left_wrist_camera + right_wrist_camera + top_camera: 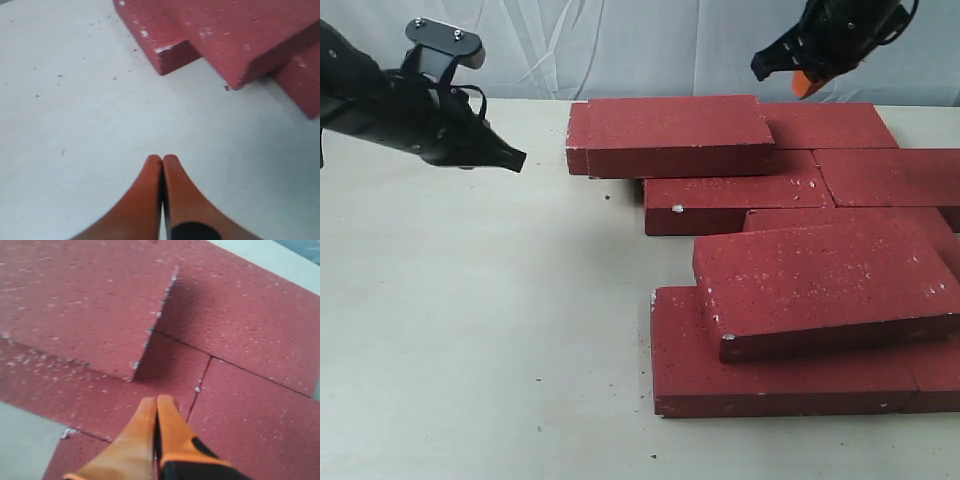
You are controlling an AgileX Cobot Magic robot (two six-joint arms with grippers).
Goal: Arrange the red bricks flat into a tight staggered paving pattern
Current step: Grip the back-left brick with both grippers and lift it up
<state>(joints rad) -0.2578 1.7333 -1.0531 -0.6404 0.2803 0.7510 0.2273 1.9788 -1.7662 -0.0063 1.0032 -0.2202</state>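
Note:
Several dark red bricks lie on the right half of the table. One red brick point(680, 133) rests on top of others at the back. Another red brick point(825, 282) lies tilted across the front ones point(780, 375). Flat bricks point(735, 195) fill the middle. My left gripper point(516, 159) hangs shut and empty over bare table, left of the pile; in the left wrist view point(162, 159) the stacked brick corner point(215, 35) lies ahead of it. My right gripper point(802, 84) hovers shut and empty above the back bricks; its orange tips point(156, 401) sit over flat bricks beside the raised brick's edge point(85, 310).
The pale table point(470, 330) stretches left of and in front of the bricks, with small crumbs on it. A light wrinkled backdrop point(620, 45) closes off the far edge. The bricks run off the right edge of the exterior view.

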